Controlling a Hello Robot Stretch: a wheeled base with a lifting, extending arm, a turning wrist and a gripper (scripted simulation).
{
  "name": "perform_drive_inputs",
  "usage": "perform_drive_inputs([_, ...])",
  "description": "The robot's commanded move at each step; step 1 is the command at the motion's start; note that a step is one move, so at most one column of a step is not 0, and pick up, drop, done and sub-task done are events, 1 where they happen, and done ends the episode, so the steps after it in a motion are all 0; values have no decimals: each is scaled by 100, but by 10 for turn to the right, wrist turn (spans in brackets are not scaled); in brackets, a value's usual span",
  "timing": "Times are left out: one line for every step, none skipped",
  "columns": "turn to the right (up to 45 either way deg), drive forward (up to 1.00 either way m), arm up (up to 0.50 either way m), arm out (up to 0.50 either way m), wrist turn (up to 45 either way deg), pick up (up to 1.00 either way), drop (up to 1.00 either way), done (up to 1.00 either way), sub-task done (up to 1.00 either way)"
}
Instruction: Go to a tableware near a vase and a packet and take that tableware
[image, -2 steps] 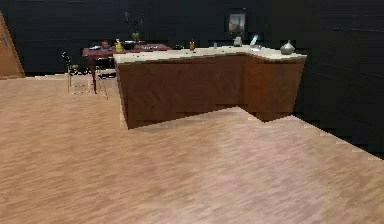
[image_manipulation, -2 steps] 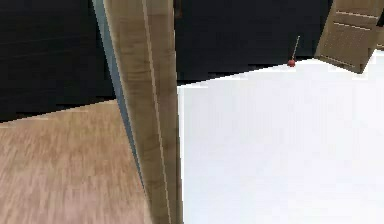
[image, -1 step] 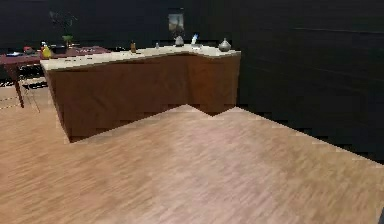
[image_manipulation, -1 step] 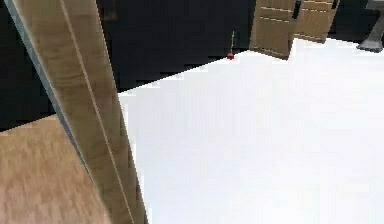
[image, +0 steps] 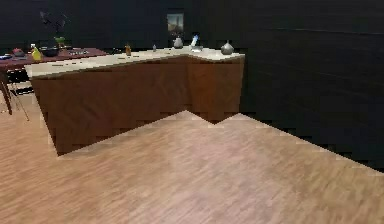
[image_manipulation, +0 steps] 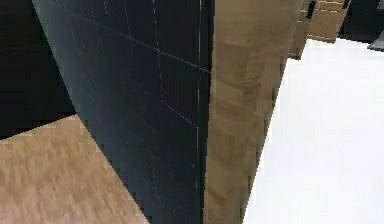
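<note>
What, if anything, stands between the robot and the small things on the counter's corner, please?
Nothing visible on the way: bare wooden floor leads up to the counter. The small grey things stand on its top, behind its front panel.

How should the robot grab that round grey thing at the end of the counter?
Probably by the narrow top of the round grey thing, from above, since its belly looks wide and it stands upright. Approach from the wooden floor side of the counter; a dark wall stands behind it.
</note>
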Motion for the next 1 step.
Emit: perform_drive_inputs([150,0,0,0,0,0,0,0,0])
